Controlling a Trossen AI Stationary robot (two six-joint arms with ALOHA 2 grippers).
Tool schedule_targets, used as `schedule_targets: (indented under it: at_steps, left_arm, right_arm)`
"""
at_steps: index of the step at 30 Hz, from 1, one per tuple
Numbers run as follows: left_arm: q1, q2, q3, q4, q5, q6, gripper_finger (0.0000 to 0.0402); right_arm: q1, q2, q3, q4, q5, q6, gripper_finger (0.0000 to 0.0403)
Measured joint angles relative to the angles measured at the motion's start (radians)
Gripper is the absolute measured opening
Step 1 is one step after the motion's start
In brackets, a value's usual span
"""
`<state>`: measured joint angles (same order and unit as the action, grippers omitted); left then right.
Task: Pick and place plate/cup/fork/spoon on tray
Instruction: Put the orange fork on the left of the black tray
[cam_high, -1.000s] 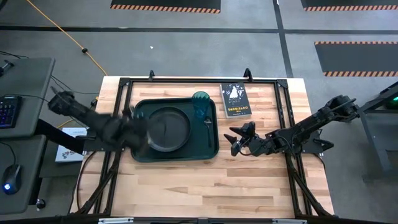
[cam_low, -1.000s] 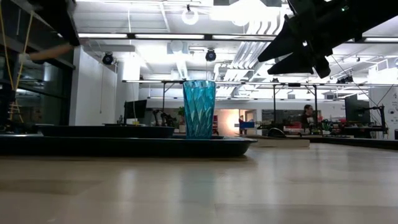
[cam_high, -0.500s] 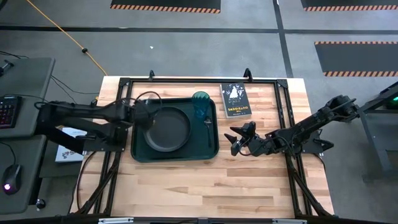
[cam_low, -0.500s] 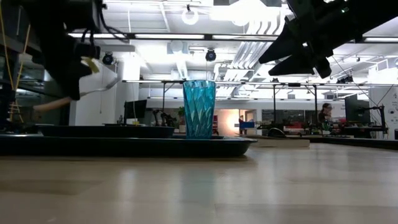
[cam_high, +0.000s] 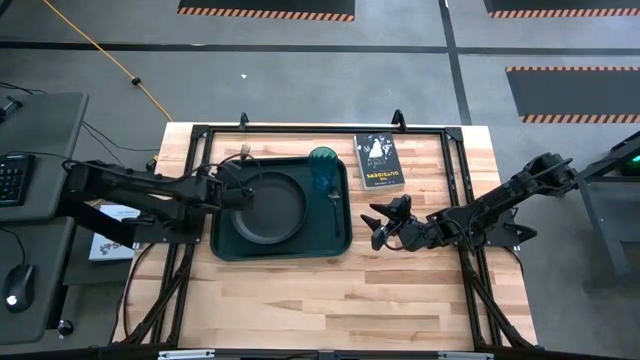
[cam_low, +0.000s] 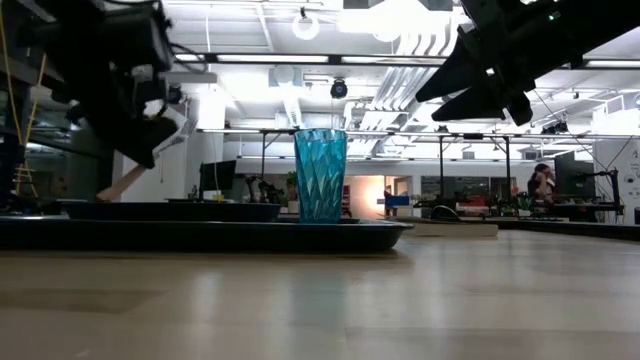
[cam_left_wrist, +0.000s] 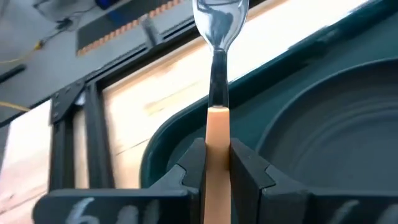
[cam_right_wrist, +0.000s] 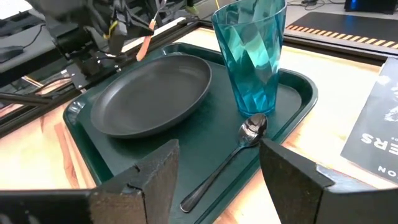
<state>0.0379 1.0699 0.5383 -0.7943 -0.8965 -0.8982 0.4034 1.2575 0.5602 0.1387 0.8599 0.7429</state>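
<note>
My left gripper (cam_high: 234, 187) is shut on the orange-handled fork (cam_left_wrist: 217, 127) over the far left part of the dark green tray (cam_high: 224, 245). The fork's silver tines (cam_high: 243, 152) point toward the table's far edge. The black plate (cam_high: 270, 208) lies on the tray's left half, the teal cup (cam_high: 323, 166) stands at the tray's far right, and the silver spoon (cam_high: 334, 205) lies beside the plate. My right gripper (cam_high: 377, 226) is open and empty just right of the tray. My left gripper pinches the fork's orange handle (cam_left_wrist: 217, 146) between its two fingers (cam_left_wrist: 246, 169), which lie along the handle. The fork is tilted: its tines (cam_left_wrist: 220, 17) stick out past the fingertips and its handle end (cam_low: 118, 186) hangs low near the plate's rim.
A small black book (cam_high: 378, 162) lies on the table right of the tray's far corner. Bare wood lies on the near side of the tray. A black frame runs along the table's edges. People show in the room behind.
My left gripper has swung from the tray's left edge toward the table's far edge and come down with the fork, which now sits lower over the tray's far left part. My right gripper has kept still.
</note>
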Motion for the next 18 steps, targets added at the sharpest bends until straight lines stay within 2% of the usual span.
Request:
schedule_targets:
  at_steps: [5,8,13,18]
  left_arm:
    - [-0.025,0.017,-0.074,0.002,-0.048,-0.141,0.0033]
    - [-0.042,0.018,-0.084,0.017,-0.048,-0.173,0.0033]
    - [-0.084,0.018,-0.084,0.119,-0.026,-0.163,0.0033]
    - [-0.097,0.021,-0.083,0.239,-0.023,-0.081,0.0033]
  right_arm:
    - [0.0,0.0,0.0,0.001,0.001,0.0,0.0213]
    - [-0.002,0.0,0.0,0.009,0.003,-0.002,0.0213]
    - [-0.015,0.0,0.0,0.009,0.002,0.0,0.0213]
    - [-0.018,0.0,0.0,0.009,0.0,0.011,0.0213]
